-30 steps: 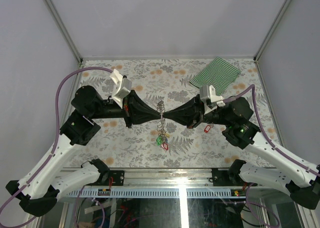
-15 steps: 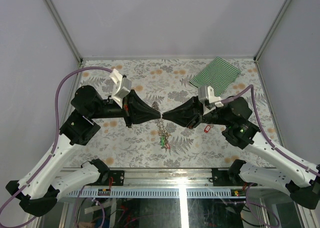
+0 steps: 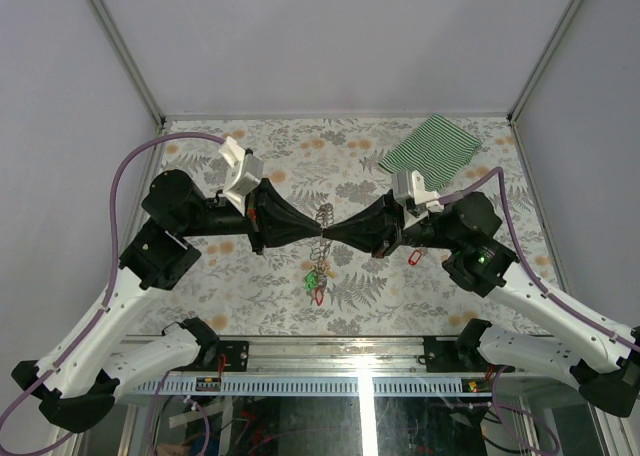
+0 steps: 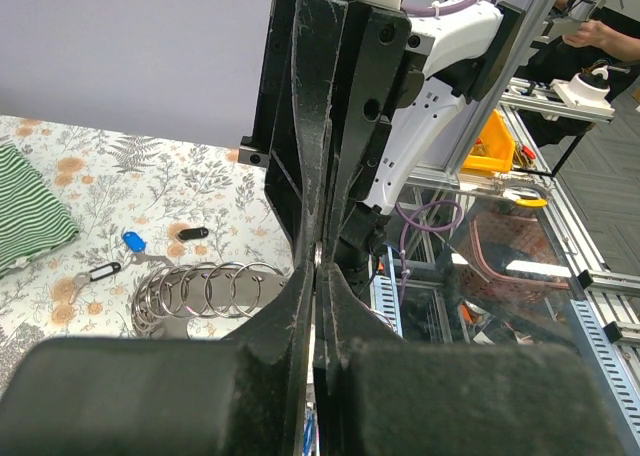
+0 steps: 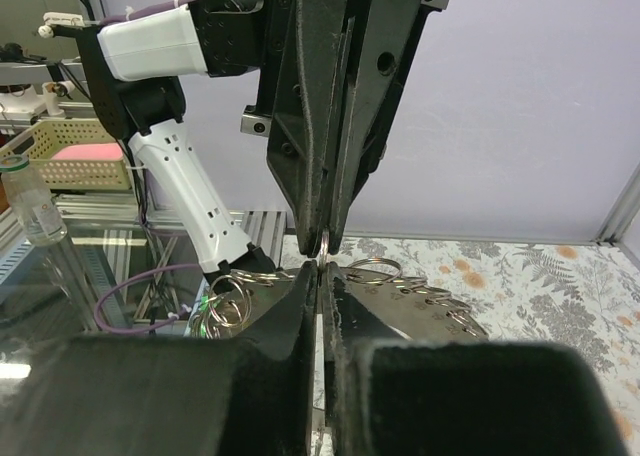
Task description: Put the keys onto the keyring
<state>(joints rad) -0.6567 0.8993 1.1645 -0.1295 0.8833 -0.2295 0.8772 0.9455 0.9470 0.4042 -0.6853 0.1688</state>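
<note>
Top view: my left pincer (image 3: 312, 231) and right pincer (image 3: 333, 234) meet tip to tip above the worktop (image 3: 260, 146) centre, both pressed together on the keyring (image 3: 322, 215). Green- and red-tagged keys (image 3: 317, 279) dangle beneath it.

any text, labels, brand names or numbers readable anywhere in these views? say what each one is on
No text can be read in any view.
bottle, at the left in the right wrist view: any print is too blurred to read.
blue key tag and black key tag: no writing shows.
red key tag: too small to tell.
</note>
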